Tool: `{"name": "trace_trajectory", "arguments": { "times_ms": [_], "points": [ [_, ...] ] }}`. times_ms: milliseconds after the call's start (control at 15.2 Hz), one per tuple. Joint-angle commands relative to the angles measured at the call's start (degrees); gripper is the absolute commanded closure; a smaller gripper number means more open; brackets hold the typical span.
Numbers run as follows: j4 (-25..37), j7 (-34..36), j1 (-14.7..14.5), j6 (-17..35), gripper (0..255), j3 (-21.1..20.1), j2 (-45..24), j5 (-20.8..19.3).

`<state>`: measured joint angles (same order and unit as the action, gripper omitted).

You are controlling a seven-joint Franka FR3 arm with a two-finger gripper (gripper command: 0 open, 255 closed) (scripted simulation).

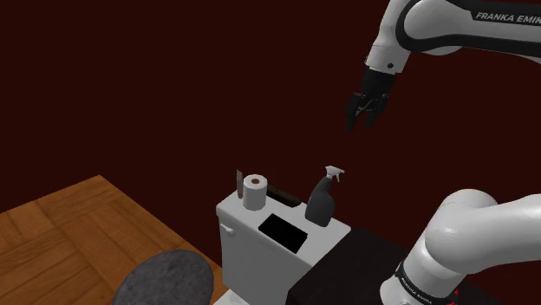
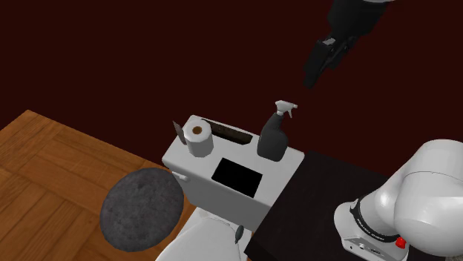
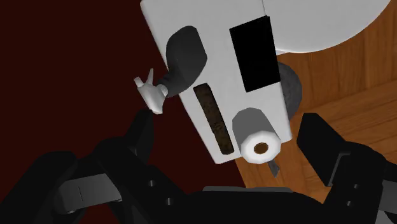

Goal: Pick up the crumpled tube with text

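Claw (image 1: 362, 108): seen in the upper right of the shoulder view, hung in the air above and to the right of the toilet tank (image 1: 251, 247); in the wrist view the claw (image 3: 229, 137) is spread wide, its fingers (image 3: 141, 130) well apart, and nothing is held.
Tube (image 1: 282, 192): a dark brown, wrinkled strip laid flat along the rear edge of the tank lid, near the middle of the shoulder view; no text can be made out on it (image 3: 214, 119).
Paper roll (image 1: 255, 191): stood upright at the lid's left end, just beside one end of the tube.
Spray bottle (image 1: 321, 204): dark with a pale trigger head, stood upright at the lid's right end, near the tube's other end.
Black rectangle (image 1: 284, 231): set in the lid in front of the tube.
Floor (image 1: 61, 234): wood boards at the lower left, with a round grey mat (image 1: 165, 282) laid on them.
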<state>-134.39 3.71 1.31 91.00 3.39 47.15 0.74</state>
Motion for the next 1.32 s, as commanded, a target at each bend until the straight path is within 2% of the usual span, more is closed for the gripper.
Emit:
{"name": "trace_trajectory", "arguments": {
  "times_ms": [0, 330, 660, 990, 1254],
  "points": [
    [0.0, 0.0, 0.0, 0.0, 0, 0.0, 0.0, 0.0],
    [-0.2, 13.5, 1.2, 5.0, 0, -6.6, -6.5, 4.5],
    [2.2, 26.6, 2.5, 10.2, 0, -12.4, -15.4, 7.8],
    [6.7, 39.4, 4.0, 15.0, 0, -17.3, -25.9, 9.3],
    [11.8, 49.6, 5.0, 18.2, 0, -20.1, -35.1, 9.0]
  ]
}}
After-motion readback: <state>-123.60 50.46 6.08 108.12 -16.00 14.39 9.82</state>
